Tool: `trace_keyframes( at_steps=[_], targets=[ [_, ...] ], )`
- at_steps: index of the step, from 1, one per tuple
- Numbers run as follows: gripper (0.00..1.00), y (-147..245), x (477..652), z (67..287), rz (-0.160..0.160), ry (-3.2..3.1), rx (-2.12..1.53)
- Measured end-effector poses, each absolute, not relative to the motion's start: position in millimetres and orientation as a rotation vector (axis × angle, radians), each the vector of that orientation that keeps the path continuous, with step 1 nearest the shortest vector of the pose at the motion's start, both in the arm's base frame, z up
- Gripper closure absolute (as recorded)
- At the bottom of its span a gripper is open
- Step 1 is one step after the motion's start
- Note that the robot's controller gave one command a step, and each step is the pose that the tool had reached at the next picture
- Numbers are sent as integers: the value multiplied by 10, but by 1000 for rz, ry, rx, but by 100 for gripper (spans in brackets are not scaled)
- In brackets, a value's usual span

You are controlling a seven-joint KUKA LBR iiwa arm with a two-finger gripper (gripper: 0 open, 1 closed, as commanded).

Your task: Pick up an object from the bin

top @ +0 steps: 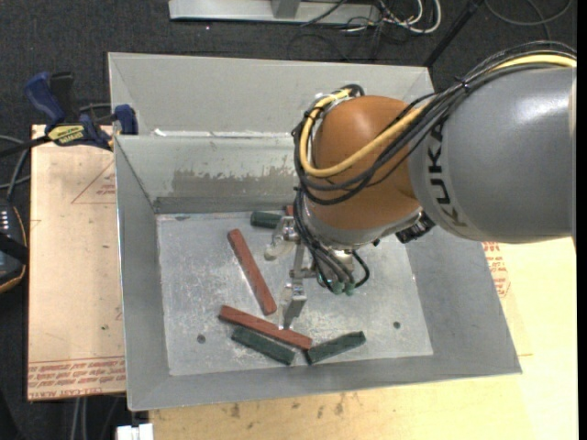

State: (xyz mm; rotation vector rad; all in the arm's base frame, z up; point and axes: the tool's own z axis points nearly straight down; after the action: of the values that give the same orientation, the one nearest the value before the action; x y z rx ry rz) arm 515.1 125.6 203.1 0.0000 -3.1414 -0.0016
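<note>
1. I'm low in the grey metal bin (188, 273). My claw (293, 299) hangs beneath the orange wrist cover (358, 168), and its tip is close to the floor near the middle of the bin.
2. I cannot tell whether the claw is wide or narrow, because the wrist and its cables hide too much of it from above.
3. Nothing shows in my grip, so I judge this to be the reach-down step, with the grasp not yet made.
4. Closest to me is the near red-brown bar (264, 326), lying flat across the near middle of the floor. My tip sits just over its right half, but I cannot say whether it is touching or only nearly so.
5. Just to my left is the slanted red-brown bar (250, 269). It runs from far-left to near-right and ends just beside my tip.
6. Nearer still, the left dark green bar (263, 345) is tucked against the near bar's side, and the right dark green bar (335, 345) lies just off its right end. A small dark green piece (266, 218) sits by the far wall, well apart.
7. As I judge it, the next move is to settle across the near red-brown bar's narrow width, close on it and lift straight up. Crowding is the risk, since I could nip the green bar too or nudge the slanted one.
</note>
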Motion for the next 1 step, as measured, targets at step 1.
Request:
trace_keyframes(
  at_steps=[1],
  targets=[
    [0, 1081, 5093, 1505, -4, -3146, -87]
  ],
)
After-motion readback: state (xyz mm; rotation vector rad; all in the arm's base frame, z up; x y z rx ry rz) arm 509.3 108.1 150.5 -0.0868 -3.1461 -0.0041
